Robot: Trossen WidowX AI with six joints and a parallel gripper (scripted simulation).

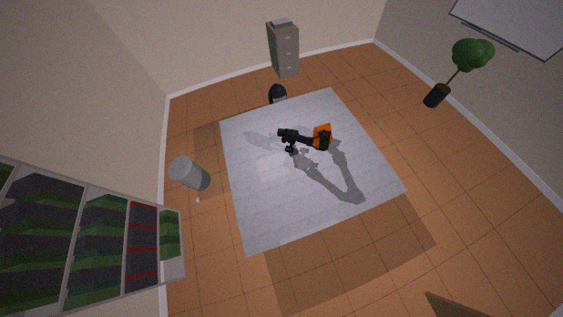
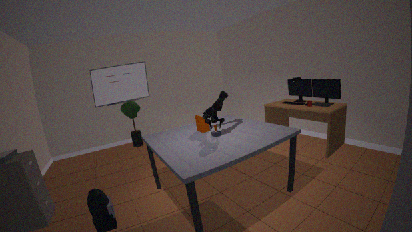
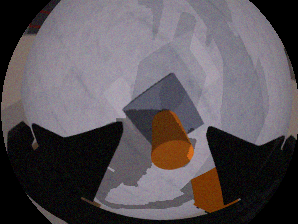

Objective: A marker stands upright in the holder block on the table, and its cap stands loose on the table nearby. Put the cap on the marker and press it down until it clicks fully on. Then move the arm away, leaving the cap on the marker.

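The orange cap point(image 2: 215, 128) point(image 3: 172, 142) stands upright over the grey holder block point(image 2: 216, 134) point(image 3: 182, 102), where the marker is. The marker itself is hidden under the cap, and whether the cap is fully seated cannot be told. My gripper point(image 2: 216, 125) point(image 3: 166, 129) is open, with one black finger on each side of the cap. In the wrist view, gaps show between the cap and both fingers. In the top view the arm covers most of the holder and cap.
An orange block-like object point(image 1: 322, 129) point(image 2: 201, 124) point(image 3: 206, 190) stands by the arm's base on the pale table point(image 1: 273, 219) point(image 2: 187, 160). The arm's dark shadow falls across the table top. A desk with monitors, a plant and a cabinet stand away from the table.
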